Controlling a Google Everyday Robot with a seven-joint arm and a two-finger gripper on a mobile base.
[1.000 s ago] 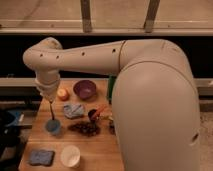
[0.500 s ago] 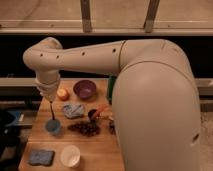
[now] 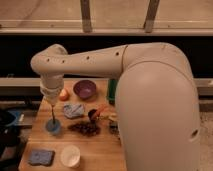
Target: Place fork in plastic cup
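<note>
Fork point(image 3: 52, 116) hangs upright from the gripper point(image 3: 51, 101), jaws clamped on its upper end, tip down inside or just above the plastic cup point(image 3: 53, 127) at the table's point(image 3: 100, 150) left edge. Risk: the light cup may tip under an off-centre tall fork on release. A lean would carry it toward the crumpled cloth point(image 3: 73, 110) or the dark cluster point(image 3: 85, 128) alongside.

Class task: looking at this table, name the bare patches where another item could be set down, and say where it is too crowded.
Free: the wood between the sponge and the plastic cup, and the front strip right of the white cup. Crowded: the middle, around the purple bowl and the dark cluster. The gripper, shut on the fork, stands over the plastic cup.
</note>
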